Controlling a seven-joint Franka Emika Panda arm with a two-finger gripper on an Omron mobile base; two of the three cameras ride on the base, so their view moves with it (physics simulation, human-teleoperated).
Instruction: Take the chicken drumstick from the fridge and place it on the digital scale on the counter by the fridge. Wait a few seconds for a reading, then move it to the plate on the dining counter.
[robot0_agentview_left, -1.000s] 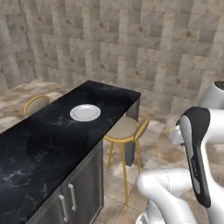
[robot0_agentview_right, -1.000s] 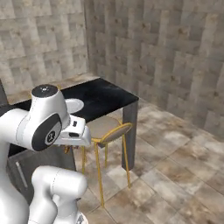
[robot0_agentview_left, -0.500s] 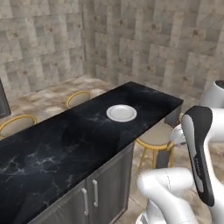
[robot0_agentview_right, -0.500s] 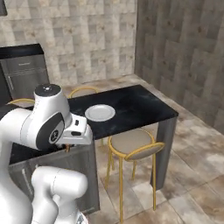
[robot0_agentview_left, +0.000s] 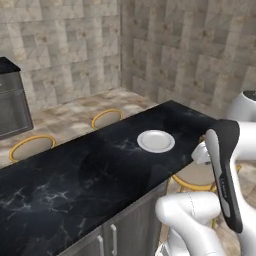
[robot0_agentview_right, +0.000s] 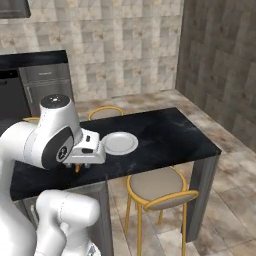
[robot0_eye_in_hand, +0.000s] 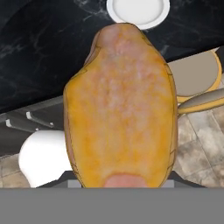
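In the middle of the hand view, the chicken drumstick (robot0_eye_in_hand: 120, 109) was very big and close to the camera. It was golden and orange, with a pale patch near its top. It stood right where the gripper's fingers rise at the bottom of that view, so the fingers were pinching it, though the meat hid all but bits of the fingers at its sides. At the top of the same view, just above the tip of the drumstick, the bottom half of the white plate (robot0_eye_in_hand: 138, 11) peeked out. The plate sat on the black dining counter (robot0_eye_in_hand: 39, 48), which ran across the upper part of that view. To the right of the drumstick was a round stool (robot0_eye_in_hand: 195, 81) with a yellow rim.

In the left base view, the plate (robot0_agentview_left: 156, 141) lay right of the middle, on the long dining counter (robot0_agentview_left: 75, 185), near the counter's far end. The white arm (robot0_agentview_left: 225, 185) rose at the right side of that view.

In the right base view, the plate (robot0_agentview_right: 119, 143) was a little left of the middle, on the dining counter (robot0_agentview_right: 165, 140). Just left of it was the robot's hand, and a tiny orange bit of the drumstick (robot0_agentview_right: 77, 168) hung under the hand, over the counter's near edge. A stool (robot0_agentview_right: 157, 187) stood under the counter, lower in the picture.
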